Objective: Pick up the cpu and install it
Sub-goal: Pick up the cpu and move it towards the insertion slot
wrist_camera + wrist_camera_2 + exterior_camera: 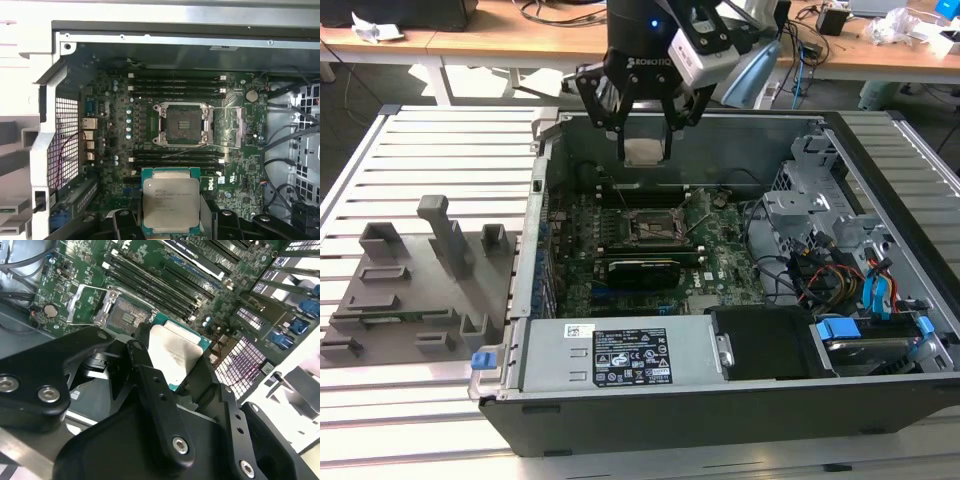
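My gripper (646, 148) hangs above the back part of the open computer case (545, 170), shut on the cpu (645, 154), a flat square chip with a silver-grey metal top. In both wrist views the cpu (171, 202) (175, 356) sits flat between the black fingers (142, 365). The open socket (650, 229) on the green motherboard lies below and a little forward of the chip, its metal frame folded back (182, 124) (124, 315). The chip is well above the board, touching nothing but the fingers.
A grey fixture plate (420, 290) with upright blocks lies on the slatted table at the exterior view's left. Inside the case are a power supply (630, 355), a drive cage (820, 200) with coloured cables (865, 285), and memory slots (175, 82) beside the socket.
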### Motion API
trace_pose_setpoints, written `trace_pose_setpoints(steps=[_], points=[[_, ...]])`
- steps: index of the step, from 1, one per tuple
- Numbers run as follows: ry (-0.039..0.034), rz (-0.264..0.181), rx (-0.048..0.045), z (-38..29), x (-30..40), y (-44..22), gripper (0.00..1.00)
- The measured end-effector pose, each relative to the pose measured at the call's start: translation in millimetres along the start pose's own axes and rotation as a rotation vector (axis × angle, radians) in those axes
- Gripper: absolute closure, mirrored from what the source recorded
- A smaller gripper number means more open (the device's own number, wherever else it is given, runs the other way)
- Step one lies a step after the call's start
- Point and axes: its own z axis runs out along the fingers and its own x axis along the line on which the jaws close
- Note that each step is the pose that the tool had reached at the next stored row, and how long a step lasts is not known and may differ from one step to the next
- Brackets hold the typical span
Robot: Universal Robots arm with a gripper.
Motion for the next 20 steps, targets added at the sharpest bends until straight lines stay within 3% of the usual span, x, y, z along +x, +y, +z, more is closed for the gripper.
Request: trace_pose_setpoints(steps=[7,11,20], points=[[0.0001,0.0,0.0001,6.4,-9.7,2.3,0.46],[0.0,0.0,0.0001,12.9,-19.2,5.3,0.46],[0.0,0.0,0.0002,25.6,-31.8,10.8,0.46]])
